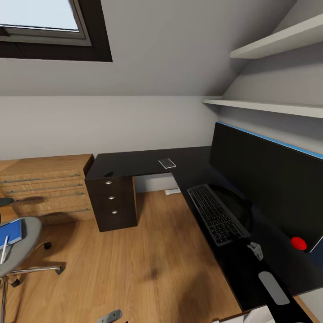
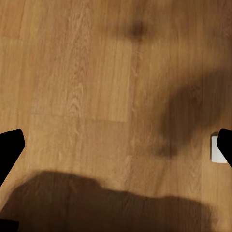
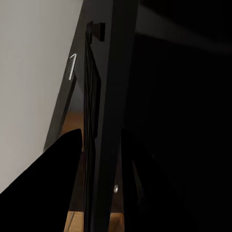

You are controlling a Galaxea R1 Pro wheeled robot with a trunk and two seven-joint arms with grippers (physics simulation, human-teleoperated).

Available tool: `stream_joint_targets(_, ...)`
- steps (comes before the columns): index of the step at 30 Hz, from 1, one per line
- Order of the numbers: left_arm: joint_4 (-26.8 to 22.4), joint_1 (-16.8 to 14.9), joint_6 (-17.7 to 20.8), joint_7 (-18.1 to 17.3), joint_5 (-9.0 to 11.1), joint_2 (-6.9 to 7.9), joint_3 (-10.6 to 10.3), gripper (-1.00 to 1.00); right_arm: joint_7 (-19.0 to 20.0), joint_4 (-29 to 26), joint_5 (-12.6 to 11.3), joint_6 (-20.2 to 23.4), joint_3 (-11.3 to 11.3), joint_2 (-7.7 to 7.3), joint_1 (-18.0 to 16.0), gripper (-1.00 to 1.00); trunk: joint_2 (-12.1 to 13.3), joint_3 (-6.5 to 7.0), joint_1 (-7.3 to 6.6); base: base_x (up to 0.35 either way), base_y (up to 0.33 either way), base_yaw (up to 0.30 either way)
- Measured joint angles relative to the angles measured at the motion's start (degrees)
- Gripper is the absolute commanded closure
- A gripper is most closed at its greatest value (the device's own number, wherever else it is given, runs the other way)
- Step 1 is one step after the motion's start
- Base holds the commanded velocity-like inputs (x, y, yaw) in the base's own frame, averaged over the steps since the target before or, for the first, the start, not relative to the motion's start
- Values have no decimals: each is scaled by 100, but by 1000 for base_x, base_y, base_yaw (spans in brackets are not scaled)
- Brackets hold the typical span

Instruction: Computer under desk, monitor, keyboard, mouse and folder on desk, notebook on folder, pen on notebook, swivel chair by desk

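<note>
Folder (image 1: 10, 232): bright blue, flat on the round grey seat of the swivel chair (image 1: 22, 244) at the head view's lower left, well apart from the desk.
Pen (image 1: 4, 250): slim light stick lying just beside the folder on the same seat, partly over its edge.
Notebook (image 1: 167, 163): thin dark book with a pale edge, flat on the far arm of the desk near the inner corner.
Desk (image 1: 134, 162): black, L-shaped, with a drawer unit with round silver knobs (image 1: 112, 204) under its left end.
Keyboard (image 1: 216, 213): on the near arm of the desk, right in front of the monitor (image 1: 269, 177).
Mouse (image 1: 274, 288): small dark shape on the far arm of the desk, at its left end above the drawer unit.
Left gripper (image 2: 116, 145): fingers spread wide at the picture's two sides, nothing between them; bare wood floor (image 2: 87, 87) beneath. Folder, pen and chair lie nowhere near it.
Right gripper: dark fingertips (image 3: 48, 188) close against the desk's black edge; how far apart they stand I cannot tell.
Wooden dresser (image 1: 45, 188): just left of the drawer unit.
</note>
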Motion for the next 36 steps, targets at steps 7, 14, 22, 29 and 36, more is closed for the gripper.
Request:
stream_joint_targets(7,1,0,0,3,1,0,-1,-100,-54,-18,-55,22,6,1,-2,100,-1,1,0,0,0,0)
stream_joint_targets(14,1,0,0,3,1,0,-1,-100,-54,-18,-55,23,6,1,-2,100,-1,1,0,0,0,0)
stream_joint_targets(22,0,1,1,-4,5,-7,2,-100,-6,-19,-63,23,-7,1,-2,100,-161,-71,87,0,0,0)
stream_joint_targets(29,0,0,0,-1,14,-1,2,-100,-6,-20,-65,23,-2,1,-3,100,-161,-71,87,0,0,0)
stream_joint_targets(36,0,0,-6,-15,25,0,21,-100,-5,-20,-65,23,1,1,-3,100,-161,-71,87,0,0,0)
